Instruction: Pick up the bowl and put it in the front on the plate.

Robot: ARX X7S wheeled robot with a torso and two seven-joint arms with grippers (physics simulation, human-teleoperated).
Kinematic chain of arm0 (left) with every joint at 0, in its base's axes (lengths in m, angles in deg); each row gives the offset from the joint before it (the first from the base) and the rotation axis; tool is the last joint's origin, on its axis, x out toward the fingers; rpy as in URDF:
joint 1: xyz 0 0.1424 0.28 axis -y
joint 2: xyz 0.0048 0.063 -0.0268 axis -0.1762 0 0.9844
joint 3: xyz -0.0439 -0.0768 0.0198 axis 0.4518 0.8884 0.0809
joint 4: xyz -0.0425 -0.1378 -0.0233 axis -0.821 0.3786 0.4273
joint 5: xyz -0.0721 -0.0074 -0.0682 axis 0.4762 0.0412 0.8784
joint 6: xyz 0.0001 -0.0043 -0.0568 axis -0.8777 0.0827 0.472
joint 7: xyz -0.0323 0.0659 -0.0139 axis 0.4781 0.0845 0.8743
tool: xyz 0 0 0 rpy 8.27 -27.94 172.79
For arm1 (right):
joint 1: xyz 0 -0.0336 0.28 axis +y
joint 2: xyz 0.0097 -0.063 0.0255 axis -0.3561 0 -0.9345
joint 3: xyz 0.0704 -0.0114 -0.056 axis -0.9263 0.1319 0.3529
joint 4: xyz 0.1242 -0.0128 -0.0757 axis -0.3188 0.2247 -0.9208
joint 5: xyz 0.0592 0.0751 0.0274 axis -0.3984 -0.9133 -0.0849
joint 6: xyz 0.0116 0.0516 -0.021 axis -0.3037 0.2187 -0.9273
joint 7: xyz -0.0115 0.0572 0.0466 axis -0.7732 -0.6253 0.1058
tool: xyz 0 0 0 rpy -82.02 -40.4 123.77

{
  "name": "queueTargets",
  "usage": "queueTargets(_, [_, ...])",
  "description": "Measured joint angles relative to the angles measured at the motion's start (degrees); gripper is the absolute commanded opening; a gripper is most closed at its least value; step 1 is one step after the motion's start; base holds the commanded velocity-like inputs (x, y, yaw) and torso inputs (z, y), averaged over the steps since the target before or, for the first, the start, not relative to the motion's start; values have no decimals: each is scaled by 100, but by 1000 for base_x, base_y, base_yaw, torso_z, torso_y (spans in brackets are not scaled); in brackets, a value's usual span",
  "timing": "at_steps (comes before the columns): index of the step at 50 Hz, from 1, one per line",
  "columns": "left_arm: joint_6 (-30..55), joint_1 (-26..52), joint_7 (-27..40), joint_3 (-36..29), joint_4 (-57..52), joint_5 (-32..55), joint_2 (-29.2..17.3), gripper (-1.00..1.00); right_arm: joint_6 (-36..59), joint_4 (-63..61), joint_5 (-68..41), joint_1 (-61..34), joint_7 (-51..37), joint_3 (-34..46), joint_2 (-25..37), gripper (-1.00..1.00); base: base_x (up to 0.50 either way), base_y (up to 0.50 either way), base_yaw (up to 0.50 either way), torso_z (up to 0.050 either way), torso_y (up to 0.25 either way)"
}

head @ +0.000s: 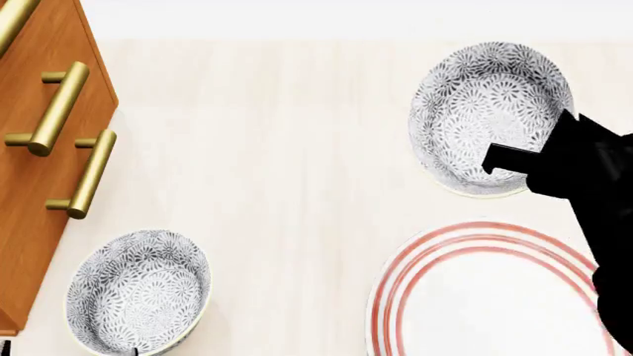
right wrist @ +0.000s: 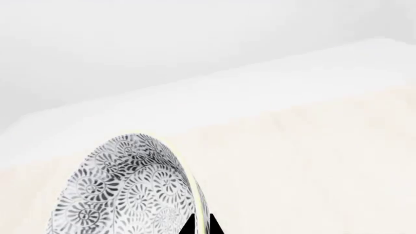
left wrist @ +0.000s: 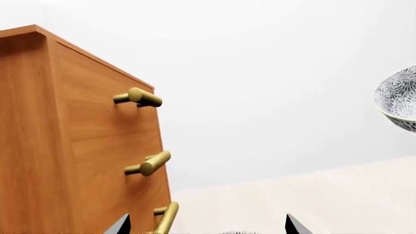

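Observation:
The bowl [head: 485,111], white with a dense grey-blue flower pattern, is at the back right in the head view, and my right gripper [head: 494,160] is shut on its near rim. In the right wrist view one dark fingertip of the right gripper [right wrist: 201,225] is at the rim of the bowl [right wrist: 123,195]. The left wrist view shows this bowl [left wrist: 400,97] up in the air, clear of the table. The plate [head: 475,241], white with red rings, lies just in front of it. My left gripper [left wrist: 206,226] is open, fingertips wide apart.
A second, identical patterned bowl [head: 138,293] stands at the front left, beside the wooden cabinet [head: 30,185] with brass bar handles [head: 59,107]. The pale table top [head: 277,170] stretches between the two bowls, ending at a white wall behind.

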Motion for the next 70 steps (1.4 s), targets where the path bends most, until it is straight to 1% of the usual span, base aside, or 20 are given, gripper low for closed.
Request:
queueTargets(12, [107,41,-35,-41,13,39,-2,100,-819,-897,-75,948,652,-99,1238,-100,0,0,0,0,0])
queueTargets(24, [188,68,-62,-84,10,48,-13,100,-1242,-1322,-56,1584,1625,7,1953,-100,0,0,0,0,1])
queueTargets(32, [241,90,-96,-123,22,75,-21,100,-1218,-1224,-172,1768,2313,44,2157,-100,0,0,0,0,0])
queueTargets(44, [305,112,-135,-174,31,110,-34,100,-1235,-921,-176,1859,2928,18,2374,-100,0,0,0,0,0])
queueTargets(70, [384,168,-188,-255,100,240,-61,100,-1294,-930,359,2209,3594,161,2649,-100,0,0,0,0,0])
